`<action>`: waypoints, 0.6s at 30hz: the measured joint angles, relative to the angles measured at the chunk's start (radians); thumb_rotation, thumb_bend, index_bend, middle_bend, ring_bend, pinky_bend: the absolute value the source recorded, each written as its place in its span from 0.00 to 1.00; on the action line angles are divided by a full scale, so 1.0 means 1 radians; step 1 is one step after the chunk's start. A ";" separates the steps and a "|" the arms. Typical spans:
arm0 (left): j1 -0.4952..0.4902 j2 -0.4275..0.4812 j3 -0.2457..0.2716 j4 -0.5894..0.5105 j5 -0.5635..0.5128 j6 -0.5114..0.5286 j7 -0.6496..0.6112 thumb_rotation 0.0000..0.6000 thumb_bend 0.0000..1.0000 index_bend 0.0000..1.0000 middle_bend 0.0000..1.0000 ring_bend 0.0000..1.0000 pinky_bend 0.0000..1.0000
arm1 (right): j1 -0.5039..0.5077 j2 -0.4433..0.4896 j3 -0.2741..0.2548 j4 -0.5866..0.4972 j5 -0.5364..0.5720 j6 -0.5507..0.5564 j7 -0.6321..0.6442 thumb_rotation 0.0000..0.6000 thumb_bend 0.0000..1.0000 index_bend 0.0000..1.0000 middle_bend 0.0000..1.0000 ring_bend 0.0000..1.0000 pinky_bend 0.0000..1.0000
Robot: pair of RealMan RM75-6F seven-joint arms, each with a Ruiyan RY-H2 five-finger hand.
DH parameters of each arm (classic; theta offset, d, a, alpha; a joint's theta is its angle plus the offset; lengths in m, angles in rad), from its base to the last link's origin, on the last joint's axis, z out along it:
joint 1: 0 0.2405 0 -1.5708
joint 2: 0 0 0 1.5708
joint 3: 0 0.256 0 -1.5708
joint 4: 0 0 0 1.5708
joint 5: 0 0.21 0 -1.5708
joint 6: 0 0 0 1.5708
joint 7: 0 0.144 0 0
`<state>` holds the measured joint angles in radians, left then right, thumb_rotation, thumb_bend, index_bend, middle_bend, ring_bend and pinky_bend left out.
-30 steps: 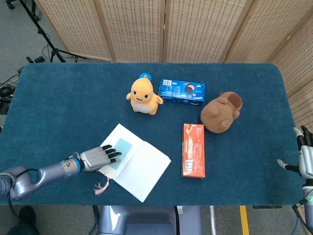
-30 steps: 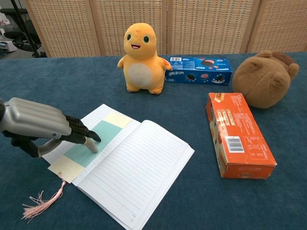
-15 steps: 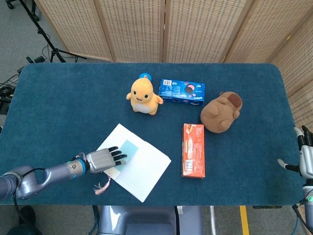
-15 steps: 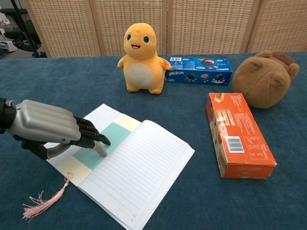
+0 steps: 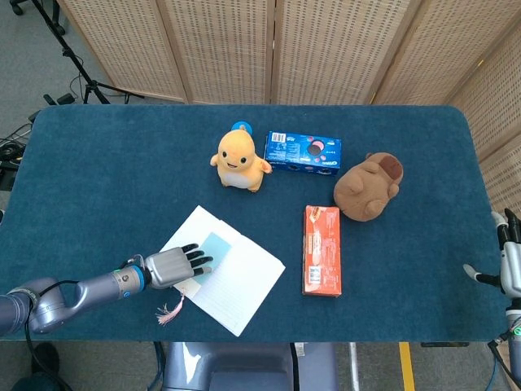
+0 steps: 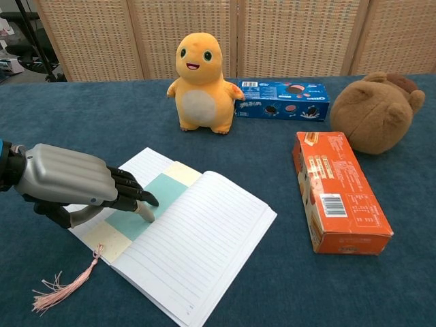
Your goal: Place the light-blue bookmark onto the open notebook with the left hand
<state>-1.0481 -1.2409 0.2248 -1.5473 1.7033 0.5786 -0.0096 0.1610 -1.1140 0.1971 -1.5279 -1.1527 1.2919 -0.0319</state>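
From the head view, the left hand (image 5: 173,267) is lying low over the near-left page of the open notebook (image 5: 236,277), its dark fingertips reaching onto the light-blue bookmark (image 5: 210,249), which is sitting directly under and just ahead of them on that page. The pink tassel (image 5: 170,312) is trailing off the notebook's edge, just on the near side of the hand. The right hand (image 5: 508,262) is waiting well apart at the right table edge, fingers apart and holding nothing.

From the chest view, the left hand (image 6: 75,186) is pressing flat with extended fingers (image 6: 133,195) rather than clenching; the thumb (image 6: 141,210) is touching the bookmark (image 6: 145,199), probably to slide or steady it against the page. Whether it is truly pinching the bookmark, I cannot tell.
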 measured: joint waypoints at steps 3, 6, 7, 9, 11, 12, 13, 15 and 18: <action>0.000 0.000 -0.001 -0.002 -0.001 -0.001 0.004 1.00 1.00 0.13 0.00 0.00 0.01 | 0.000 0.000 0.000 -0.001 0.000 0.000 0.000 1.00 0.00 0.00 0.00 0.00 0.00; 0.004 0.001 -0.003 -0.002 0.002 0.010 0.006 1.00 1.00 0.13 0.00 0.00 0.01 | 0.000 0.001 0.000 -0.001 0.000 -0.001 0.001 1.00 0.00 0.00 0.00 0.00 0.00; 0.007 0.002 -0.004 -0.001 0.003 0.018 0.006 1.00 1.00 0.13 0.00 0.00 0.01 | 0.000 0.001 0.000 -0.001 0.000 -0.002 0.001 1.00 0.00 0.00 0.00 0.00 0.00; 0.011 0.003 -0.005 -0.001 0.006 0.031 0.003 1.00 1.00 0.13 0.00 0.00 0.01 | 0.000 0.001 0.000 -0.001 0.000 -0.002 0.001 1.00 0.00 0.00 0.00 0.00 0.00; 0.014 0.006 -0.005 -0.001 0.010 0.044 -0.013 1.00 1.00 0.13 0.00 0.00 0.01 | 0.000 0.001 -0.001 -0.001 -0.002 -0.001 0.001 1.00 0.00 0.00 0.00 0.00 0.00; 0.016 0.007 -0.005 -0.001 0.014 0.052 -0.021 1.00 1.00 0.13 0.00 0.00 0.01 | 0.000 0.001 -0.001 -0.001 -0.002 -0.001 0.001 1.00 0.00 0.00 0.00 0.00 0.00; 0.017 0.010 -0.005 0.000 0.020 0.062 -0.030 1.00 1.00 0.13 0.00 0.00 0.01 | 0.000 0.001 -0.001 -0.001 -0.003 -0.001 0.000 1.00 0.00 0.00 0.00 0.00 0.00; 0.020 0.015 -0.003 0.002 0.029 0.077 -0.045 1.00 1.00 0.13 0.00 0.00 0.01 | 0.000 0.000 -0.002 -0.001 -0.004 0.000 0.000 1.00 0.00 0.00 0.00 0.00 0.00; 0.024 0.030 0.003 0.002 0.047 0.105 -0.067 1.00 1.00 0.13 0.00 0.00 0.01 | 0.000 0.000 -0.003 -0.002 -0.009 0.004 -0.004 1.00 0.00 0.00 0.00 0.00 0.00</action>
<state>-1.0240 -1.2108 0.2276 -1.5457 1.7501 0.6832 -0.0771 0.1606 -1.1144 0.1937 -1.5304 -1.1616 1.2964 -0.0358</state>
